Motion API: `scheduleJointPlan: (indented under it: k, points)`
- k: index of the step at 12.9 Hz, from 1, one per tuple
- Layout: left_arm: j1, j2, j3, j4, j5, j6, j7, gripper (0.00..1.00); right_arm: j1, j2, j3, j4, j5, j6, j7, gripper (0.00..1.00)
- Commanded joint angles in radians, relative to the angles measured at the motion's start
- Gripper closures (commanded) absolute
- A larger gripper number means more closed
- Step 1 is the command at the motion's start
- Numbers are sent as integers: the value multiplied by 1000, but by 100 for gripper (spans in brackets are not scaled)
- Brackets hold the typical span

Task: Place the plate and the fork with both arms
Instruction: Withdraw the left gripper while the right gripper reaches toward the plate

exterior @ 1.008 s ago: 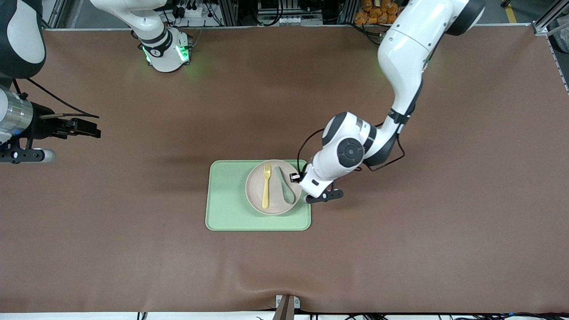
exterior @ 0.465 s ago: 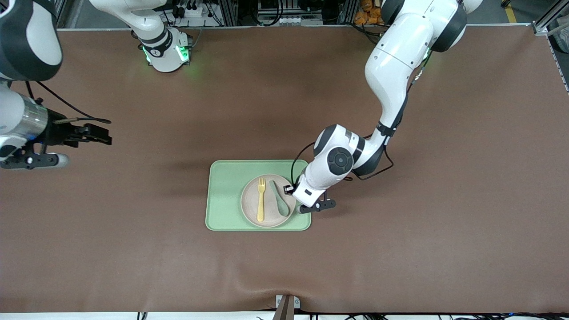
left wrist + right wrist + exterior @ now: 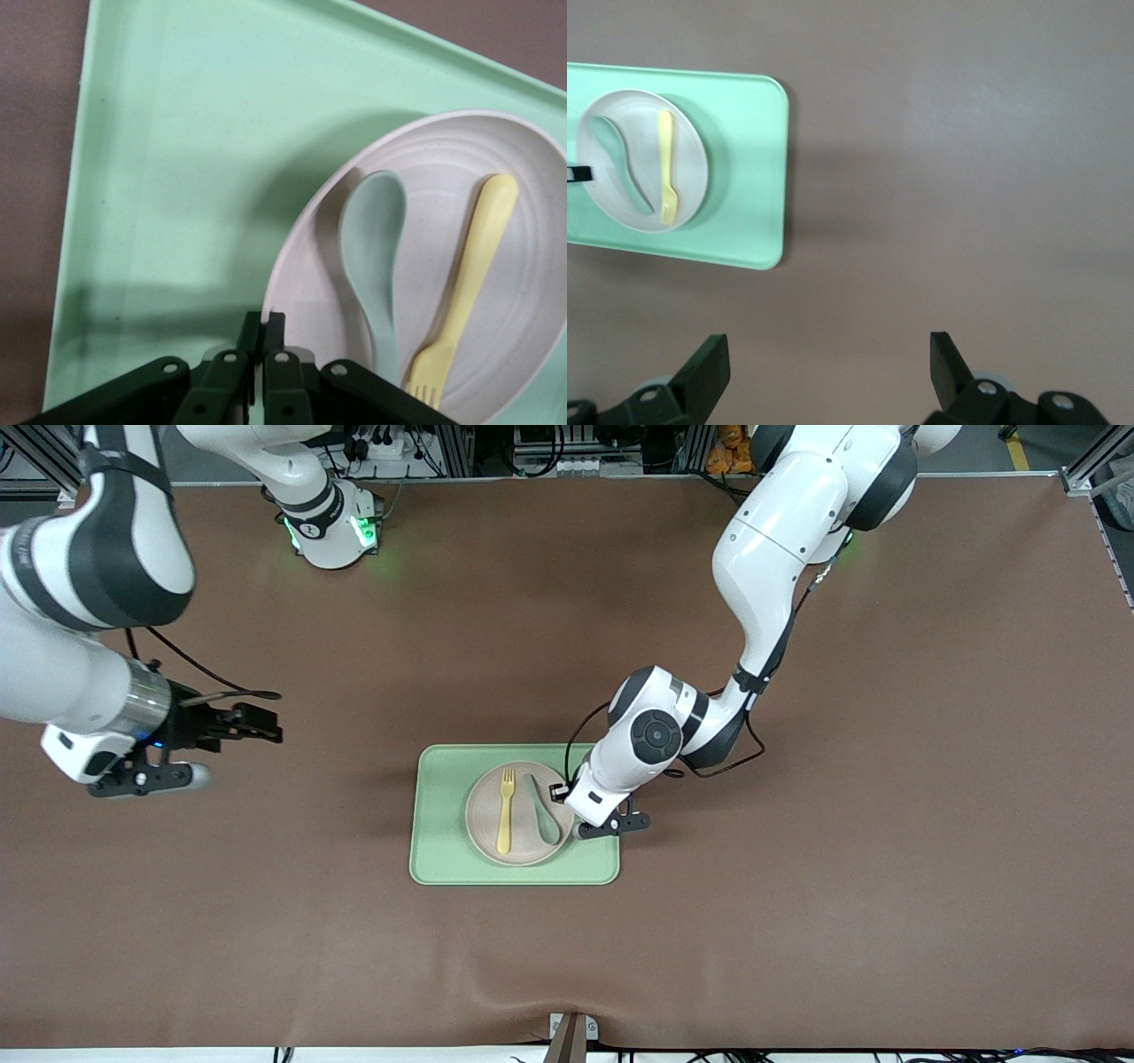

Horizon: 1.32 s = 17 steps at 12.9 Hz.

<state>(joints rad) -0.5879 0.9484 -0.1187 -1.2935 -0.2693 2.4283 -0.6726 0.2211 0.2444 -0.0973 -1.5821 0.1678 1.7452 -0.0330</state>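
I have the plate (image 3: 518, 813) pinched by its rim at the edge toward the left arm's end of the table. The left gripper (image 3: 262, 332) is clenched on that rim, one finger inside the plate and one outside, and the plate sits over the tray (image 3: 443, 850). The fork (image 3: 505, 810) lies inside the plate, away from my fingers, with the spoon (image 3: 542, 808) between the fork and the pinch point.

As I judge it, the work is at a late stage. The plate is gripped but not yet let go over the tray, and the fork already lies in it. Both placements are nearly done.

My right gripper (image 3: 828, 359) hangs spread wide with nothing between its fingers, over bare table (image 3: 797, 921) toward the right arm's end, well apart from the tray. That arm is moving toward the tray.

The left wrist view shows me what the front view hides under the wrist: the fingers meeting on the rim, with the spoon's bowl just beside them. I cannot tell from it whether the plate is lifted or resting. The right wrist view confirms the open fingers and shows the tray some way off, while the front view alone gives both arms at once.
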Motion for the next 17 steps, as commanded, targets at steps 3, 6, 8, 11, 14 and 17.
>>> scheduleJointPlan:
  k: [3,6,8,11,14,17]
  points:
    - [22,-25,17,29,4,-6,-16,0,84,151,-9,50,18,147,5,0]
    - [33,-74,48,31,34,-40,-15,0,156,268,-9,132,9,184,10,0]
    - [31,-120,88,31,86,-84,-8,0,194,294,-9,142,6,216,57,0]
    - [34,-210,132,31,134,-199,14,0,257,323,-10,142,-22,290,85,0]
    - [84,-275,148,20,150,-267,157,0,311,354,-10,140,-82,336,100,0]
    - [157,-298,146,14,150,-330,322,0,343,392,-13,140,-94,382,152,0]
